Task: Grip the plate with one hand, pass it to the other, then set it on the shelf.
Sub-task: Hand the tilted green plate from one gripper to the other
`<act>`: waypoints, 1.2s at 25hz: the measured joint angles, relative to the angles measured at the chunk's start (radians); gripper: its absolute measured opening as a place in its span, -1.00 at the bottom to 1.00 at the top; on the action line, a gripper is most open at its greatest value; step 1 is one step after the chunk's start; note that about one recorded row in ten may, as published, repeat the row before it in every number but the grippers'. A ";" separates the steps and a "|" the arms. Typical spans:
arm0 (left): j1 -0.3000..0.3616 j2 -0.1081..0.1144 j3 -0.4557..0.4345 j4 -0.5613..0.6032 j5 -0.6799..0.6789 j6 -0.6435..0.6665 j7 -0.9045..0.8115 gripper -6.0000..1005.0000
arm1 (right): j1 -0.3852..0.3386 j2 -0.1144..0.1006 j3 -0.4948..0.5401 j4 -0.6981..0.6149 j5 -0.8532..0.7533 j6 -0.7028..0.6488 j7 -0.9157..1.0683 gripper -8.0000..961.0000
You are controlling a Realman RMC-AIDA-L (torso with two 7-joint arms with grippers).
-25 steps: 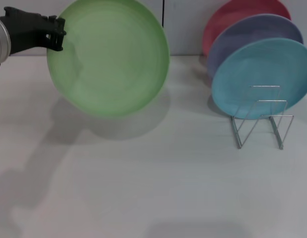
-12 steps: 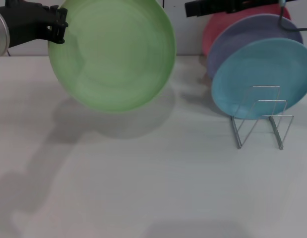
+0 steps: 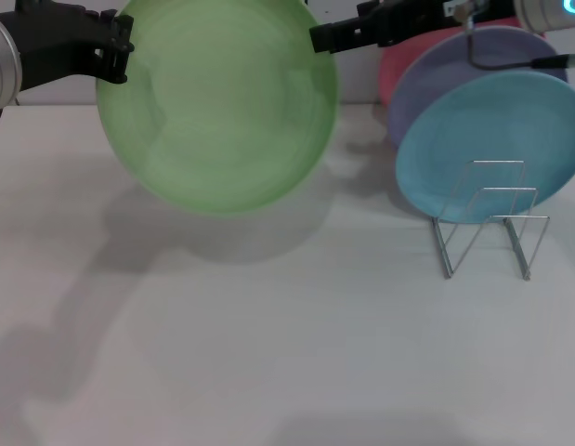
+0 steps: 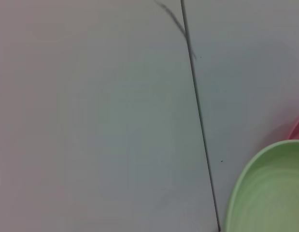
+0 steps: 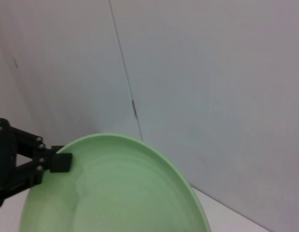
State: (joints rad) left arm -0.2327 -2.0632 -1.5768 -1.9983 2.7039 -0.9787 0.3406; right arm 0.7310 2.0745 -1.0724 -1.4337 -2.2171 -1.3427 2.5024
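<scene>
The light-green plate point(image 3: 217, 102) hangs upright in the air at the upper left, above the white table. My left gripper point(image 3: 115, 51) is shut on its left rim and holds it up. My right gripper point(image 3: 321, 37), with a blue-white ring light on its wrist, reaches in from the upper right, and its tip is at the plate's upper right rim. The right wrist view shows the plate point(image 5: 115, 188) with the left gripper point(image 5: 60, 163) clamped on its rim. The left wrist view shows only the plate's edge point(image 4: 265, 193). The wire shelf point(image 3: 487, 218) stands on the table at the right.
A sky-blue plate point(image 3: 487, 144) stands in the shelf. A lavender plate point(image 3: 473, 60) and a red plate point(image 3: 403, 60) stand behind it. A grey wall runs along the back of the table point(image 3: 268, 353).
My right gripper has come into view from the upper right and moved left up to the plate's right rim. The left gripper has carried the plate slightly to the right.
</scene>
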 joint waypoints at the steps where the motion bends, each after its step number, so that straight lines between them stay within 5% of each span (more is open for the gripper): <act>1: 0.000 0.000 0.000 0.000 -0.001 0.000 0.000 -0.91 | 0.002 0.000 -0.007 0.010 -0.003 0.011 -0.001 0.72; 30: 0.003 -0.003 0.090 0.181 -0.064 0.150 0.011 -0.91 | -0.035 -0.002 -0.023 0.007 -0.030 0.012 -0.007 0.72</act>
State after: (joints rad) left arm -0.2296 -2.0664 -1.4873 -1.8173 2.6398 -0.8286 0.3514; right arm 0.6961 2.0722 -1.0954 -1.4271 -2.2473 -1.3306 2.4953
